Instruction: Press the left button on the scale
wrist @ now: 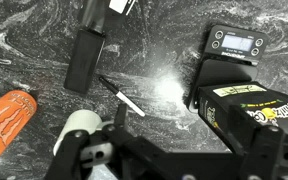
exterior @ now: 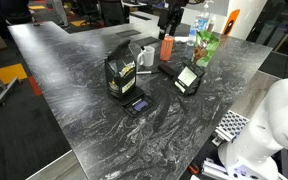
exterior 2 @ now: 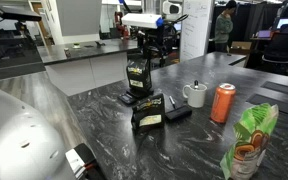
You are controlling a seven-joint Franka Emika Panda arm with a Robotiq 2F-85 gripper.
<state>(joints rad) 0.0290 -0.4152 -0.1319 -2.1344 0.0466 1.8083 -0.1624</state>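
**Clerk:** Entry one, hazards from here?

**Keeper:** Three, all judged.
- (a) Wrong key. The scale (wrist: 234,42) carries two small buttons at each end of its display, set close together. The wrist view looks at it from a different side than an exterior view does, so "left" could be taken for another key.
- (b) Bag strike. The black bag (wrist: 249,110) with the yellow label stands on the scale itself. A straight approach could clip the bag's top and tip it over.
- (c) Sliding. The scale looks light and the tabletop (wrist: 24,40) polished. A slanted push may shove the scale instead of pressing the key.

**Clerk:** Entry two, location of the scale?

**Keeper:** Flat on the tabletop, upper right in the wrist view, under the bag. In an exterior view the scale (exterior: 137,103) lies at the bag's foot, bluish end showing. The orange can (wrist: 9,120) and white mug (wrist: 79,130) sit apart from it, on the bag's other side.

**Clerk:** Entry three, arm?

**Keeper:** The arm (exterior 2: 144,19) stands high over the far part of the tabletop, wrist angled downward. The gripper (wrist: 179,150) hangs well above everything, nearer to can and mug than to the scale, and touches nothing.

**Clerk:** Entry four, jaws?

**Keeper:** Spread wide, nothing between them. Judged: jaws brought together, or one fingertip alone, would suit so small a key better.
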